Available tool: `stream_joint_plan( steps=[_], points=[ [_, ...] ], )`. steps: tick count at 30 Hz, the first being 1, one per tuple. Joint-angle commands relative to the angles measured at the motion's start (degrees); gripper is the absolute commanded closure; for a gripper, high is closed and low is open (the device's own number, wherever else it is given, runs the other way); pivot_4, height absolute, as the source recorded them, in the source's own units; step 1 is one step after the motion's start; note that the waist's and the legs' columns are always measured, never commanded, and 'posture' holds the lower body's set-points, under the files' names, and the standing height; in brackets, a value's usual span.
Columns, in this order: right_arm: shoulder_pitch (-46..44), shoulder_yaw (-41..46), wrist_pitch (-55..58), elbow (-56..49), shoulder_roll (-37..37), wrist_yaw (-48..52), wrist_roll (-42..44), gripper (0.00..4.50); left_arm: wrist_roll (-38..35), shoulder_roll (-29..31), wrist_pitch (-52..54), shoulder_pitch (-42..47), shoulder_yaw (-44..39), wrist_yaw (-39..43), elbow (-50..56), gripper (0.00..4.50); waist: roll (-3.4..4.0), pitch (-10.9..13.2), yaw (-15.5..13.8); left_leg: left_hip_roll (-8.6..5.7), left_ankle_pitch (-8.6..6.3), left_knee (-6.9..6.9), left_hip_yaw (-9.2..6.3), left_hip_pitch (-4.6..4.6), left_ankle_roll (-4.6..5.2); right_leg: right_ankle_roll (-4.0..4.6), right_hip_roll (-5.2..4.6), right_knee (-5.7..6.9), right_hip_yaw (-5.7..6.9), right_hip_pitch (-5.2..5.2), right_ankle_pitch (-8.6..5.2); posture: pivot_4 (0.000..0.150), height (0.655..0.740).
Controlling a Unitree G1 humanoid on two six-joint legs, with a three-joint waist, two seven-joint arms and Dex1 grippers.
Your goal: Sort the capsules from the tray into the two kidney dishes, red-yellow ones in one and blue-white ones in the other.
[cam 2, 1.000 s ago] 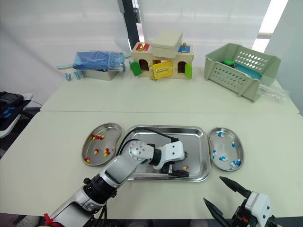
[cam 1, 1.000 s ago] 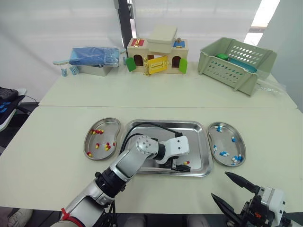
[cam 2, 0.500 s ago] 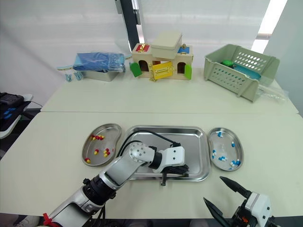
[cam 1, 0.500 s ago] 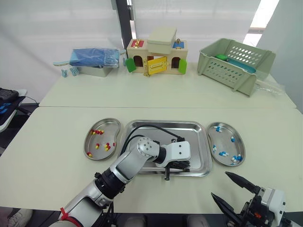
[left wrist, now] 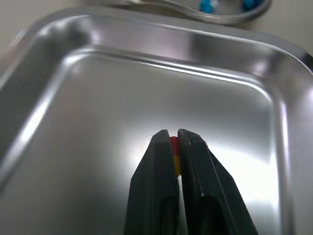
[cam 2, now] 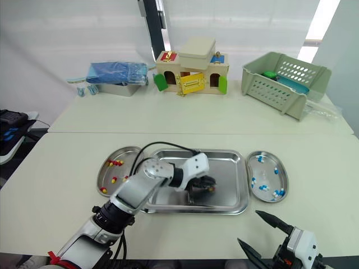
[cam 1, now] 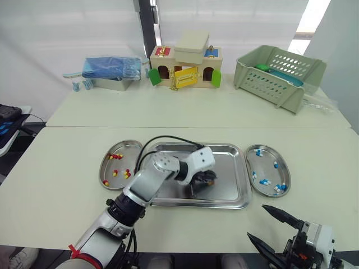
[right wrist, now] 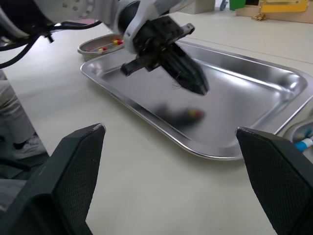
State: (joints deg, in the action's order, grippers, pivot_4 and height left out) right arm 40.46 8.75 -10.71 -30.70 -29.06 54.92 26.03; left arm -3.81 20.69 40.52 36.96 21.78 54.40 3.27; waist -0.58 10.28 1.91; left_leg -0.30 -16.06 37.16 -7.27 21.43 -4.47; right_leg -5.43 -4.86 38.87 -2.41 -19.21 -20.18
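Surroundings: rectangular steel tray [cam 1: 238, 168] lies between left steel kidney dish [cam 1: 107, 170] and right steel kidney dish [cam 1: 268, 150] on cream tabletop [cam 1: 67, 168].
Left gripper [left wrist: 173, 133]: jaws clamped on small red-yellow capsule [left wrist: 175, 159], over tray's middle.
Right gripper [right wrist: 169, 129]: jaws wide apart, near tabletop's front edge.
Capsule: largely hidden between black fingers [left wrist: 156, 171].

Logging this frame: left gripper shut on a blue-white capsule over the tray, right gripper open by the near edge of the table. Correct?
Not quite. The capsule in the left gripper is red-yellow, not blue-white; the left wrist view shows it. The rest stands: shut over the tray, right gripper open by the near edge of the table.
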Motion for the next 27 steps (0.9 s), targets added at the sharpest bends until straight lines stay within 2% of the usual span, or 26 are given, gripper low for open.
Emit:
stream_joint_plan(
  steps=[1, 10, 17, 22, 27],
  points=[
    [-2.5, -0.3, -0.6, -0.4, -2.1, 2.9, 2.1, 0.0, -2.0, 2.4, 4.5, 0.6, -6.4, -2.9, 3.2, 4.46, 0.0, 0.0, 0.1, 0.0, 0.0, -0.01, 0.0, -0.01, 0.0, 0.0, 0.0, 0.0, -0.01, 0.0, 0.0, 0.15, 0.74],
    [-12.9, -0.3, 3.8, 3.7, -6.6, 7.2, 7.7, 0.0, -5.6, 12.6, 17.2, -7.2, -20.9, -9.7, 15.8, 4.46, -0.05, 0.0, -0.1, 0.0, 0.01, -0.01, -0.08, 0.02, -0.03, 0.0, 0.0, -0.04, 0.03, -0.01, 0.0, 0.15, 0.74],
    [-17.9, -0.1, 6.1, 6.7, -7.7, 10.0, 9.6, 0.0, -7.8, 16.9, 21.2, -16.6, -32.1, -14.8, 19.6, 4.46, -0.08, 0.0, -0.1, 0.0, 0.01, -0.01, -0.11, 0.02, -0.03, 0.0, -0.01, -0.03, 0.04, -0.01, 0.0, 0.15, 0.74],
    [-20.1, -0.2, 7.1, 7.9, -8.0, 11.3, 9.9, 0.0, -8.3, 17.9, 20.7, -20.1, -35.2, -17.9, 18.6, 4.46, -0.1, 0.1, -0.2, 0.0, 0.01, -0.02, -0.11, 0.02, -0.03, 0.0, -0.01, -0.02, 0.04, -0.01, 0.0, 0.15, 0.74],
    [-21.3, 0.1, 7.6, 8.5, -8.0, 12.0, 9.7, 0.0, -8.6, 18.2, 19.9, -20.9, -34.2, -19.7, 18.0, 4.46, -0.11, 0.1, -0.2, 0.0, 0.01, -0.01, -0.1, 0.03, -0.03, 0.0, -0.03, -0.03, 0.04, -0.01, 0.0, 0.15, 0.74]
  ],
)
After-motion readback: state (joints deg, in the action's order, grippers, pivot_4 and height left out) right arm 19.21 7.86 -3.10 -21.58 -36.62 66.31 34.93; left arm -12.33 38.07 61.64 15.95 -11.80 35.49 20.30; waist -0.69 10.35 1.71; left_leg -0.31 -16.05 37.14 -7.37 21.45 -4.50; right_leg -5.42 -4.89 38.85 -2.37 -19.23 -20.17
